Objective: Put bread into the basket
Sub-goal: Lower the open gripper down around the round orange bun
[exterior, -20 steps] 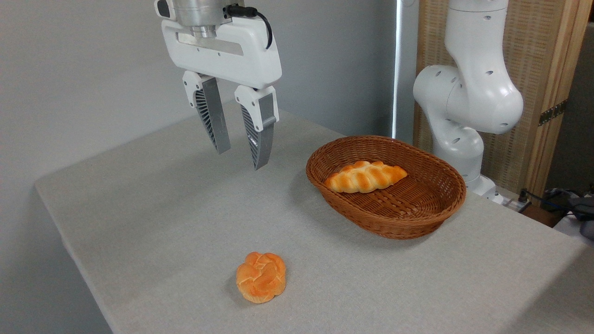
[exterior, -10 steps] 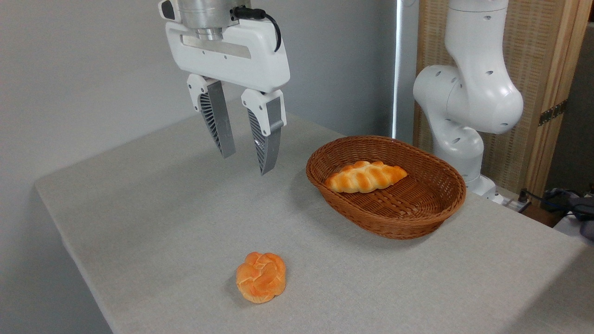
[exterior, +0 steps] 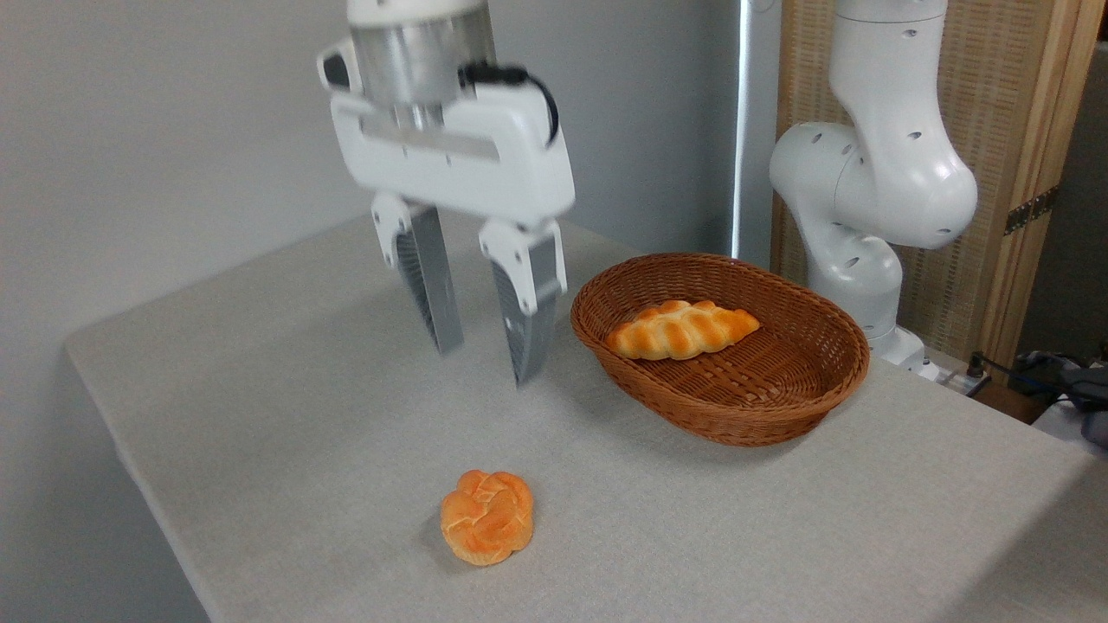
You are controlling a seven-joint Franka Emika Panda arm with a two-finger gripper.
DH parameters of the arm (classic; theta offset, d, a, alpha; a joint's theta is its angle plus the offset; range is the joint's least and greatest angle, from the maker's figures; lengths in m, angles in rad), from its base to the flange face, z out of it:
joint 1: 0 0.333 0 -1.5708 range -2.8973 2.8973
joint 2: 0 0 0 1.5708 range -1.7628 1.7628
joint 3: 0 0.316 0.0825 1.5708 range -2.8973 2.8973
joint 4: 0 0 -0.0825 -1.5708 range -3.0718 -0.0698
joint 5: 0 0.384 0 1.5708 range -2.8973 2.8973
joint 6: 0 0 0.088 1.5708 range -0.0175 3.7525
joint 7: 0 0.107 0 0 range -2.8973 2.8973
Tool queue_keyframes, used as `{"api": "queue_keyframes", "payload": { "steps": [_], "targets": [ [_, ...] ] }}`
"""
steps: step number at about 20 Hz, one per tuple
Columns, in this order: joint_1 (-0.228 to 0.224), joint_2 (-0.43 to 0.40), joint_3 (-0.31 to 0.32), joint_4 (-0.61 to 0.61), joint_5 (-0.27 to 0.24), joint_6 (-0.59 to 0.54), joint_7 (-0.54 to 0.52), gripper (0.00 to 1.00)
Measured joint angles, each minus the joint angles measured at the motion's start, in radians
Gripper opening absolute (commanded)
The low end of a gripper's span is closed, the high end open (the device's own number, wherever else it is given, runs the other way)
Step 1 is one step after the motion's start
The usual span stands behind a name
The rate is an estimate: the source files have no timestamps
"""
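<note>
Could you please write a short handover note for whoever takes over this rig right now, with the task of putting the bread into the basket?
Gripper: open, empty, in the air above the table, behind the bun and left of the basket.
Round knotted bun: on the table near the front edge, untouched.
Basket: on the table to the right, holding a braided loaf.
Done: nothing yet with the bun; it is not grasped.
Left: bring the gripper over the bun, close on it, lift it, carry it right and release it in the basket, probably in the free space beside the loaf.
</note>
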Motion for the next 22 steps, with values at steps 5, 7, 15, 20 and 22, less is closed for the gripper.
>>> {"api": "queue_keyframes", "payload": {
  "steps": [5,7,15,20,22],
  "targets": [
    [0.04,0.02,0.0,-0.129,0.016,0.132,0.016,1.0],
    [0.043,0.022,0.0,-0.158,0.016,0.151,0.045,1.0],
    [0.044,0.02,-0.013,-0.183,-0.107,0.213,0.076,1.0],
    [0.044,0.036,-0.019,-0.2,-0.125,0.244,0.077,1.0],
    [0.044,0.049,-0.025,-0.205,-0.125,0.252,0.077,1.0]
  ]
}}
